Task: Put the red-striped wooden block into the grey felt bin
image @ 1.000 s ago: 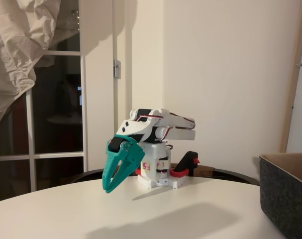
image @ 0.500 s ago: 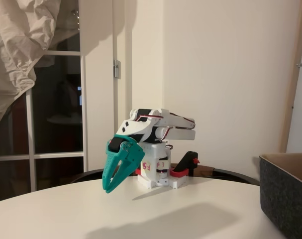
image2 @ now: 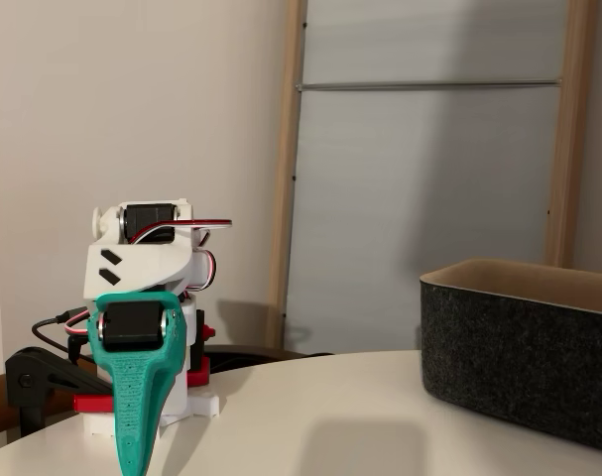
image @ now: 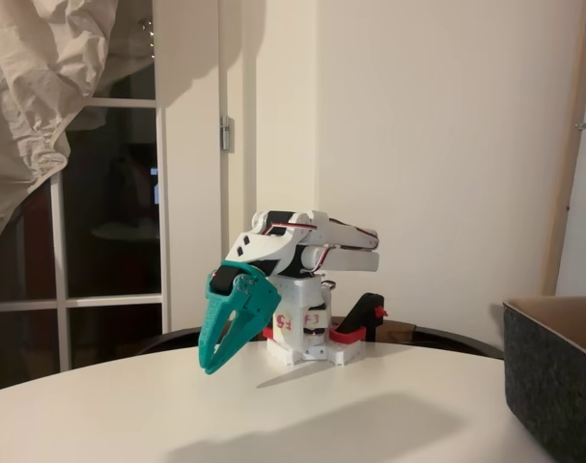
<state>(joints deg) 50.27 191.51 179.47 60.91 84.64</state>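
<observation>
The round white worktop (image: pixel 370 405) fills the lower part of both fixed views, its surface pale and smooth, with a soft shadow lying across it in front of the arm. Behind it stand a cream wall (image: pixel 447 145), a glazed door (image: pixel 109 241) with dark panes and a crumpled pale cloth (image: pixel 41 87) hanging at the upper left of one fixed view.

The grey felt bin (image2: pixel 519 372) sits on the worktop at the right edge of both fixed views, well apart from the arm. Its outer walls are dark and speckled, its inner side a lighter tan, and its rim stands upright and straight. What lies inside it is hidden by the near wall.

The white arm (image: pixel 307 251) is folded low over its base (image: pixel 302 333), which is fixed near the back edge of the worktop with a red and black clamp (image: pixel 360 323) beside it. A red and white wire runs along the upper link.

The teal claw (image: pixel 213 359) juts forward from the wrist, sloping slightly down, with its tip well above the worktop. Its two fingers lie pressed together, clenched, with nothing between them.

The red-striped wooden block cannot be made out anywhere on the worktop.
</observation>
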